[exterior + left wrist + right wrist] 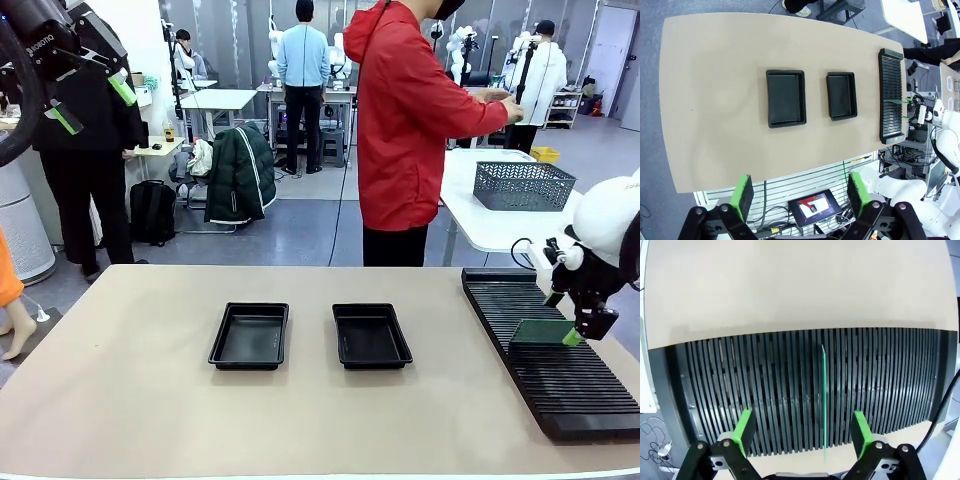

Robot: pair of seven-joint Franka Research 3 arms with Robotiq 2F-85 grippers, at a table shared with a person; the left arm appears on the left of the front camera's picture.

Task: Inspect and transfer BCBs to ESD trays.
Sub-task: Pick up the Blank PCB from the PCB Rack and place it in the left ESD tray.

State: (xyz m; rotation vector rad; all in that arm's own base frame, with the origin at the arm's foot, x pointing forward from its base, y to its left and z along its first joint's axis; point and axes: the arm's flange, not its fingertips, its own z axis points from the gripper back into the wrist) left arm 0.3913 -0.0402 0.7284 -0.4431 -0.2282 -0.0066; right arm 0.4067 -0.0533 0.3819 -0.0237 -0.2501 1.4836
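Right wrist view first: we see the right gripper with its two green pads spread wide and nothing pinched. A single BCB stands on edge in the gap between them, nearer the pad on the picture's right. As far as we can tell, it touches neither pad. The board sits upright in a slot of the long black ribbed rack, and we see no other board in the slots around it. In the front view the rack lies along the right side of the table, and the right arm hangs low over its middle part, at the board's right end.

Further out, the two ESD trays lie side by side near the middle of the table, apart from each other and well apart from the rack. The left tray and the right tray both show bare black floors, with no board in either.

The left gripper hangs high above the table's left side, fingers spread and empty, looking down on the whole layout. A person in a red hooded top stands beyond the far edge, turned toward another table that carries a grey mesh basket.

We judge the task to be at its start: no board is transferred. What remains is to close on this board, lift it from the slot, inspect it and lay it in a tray.
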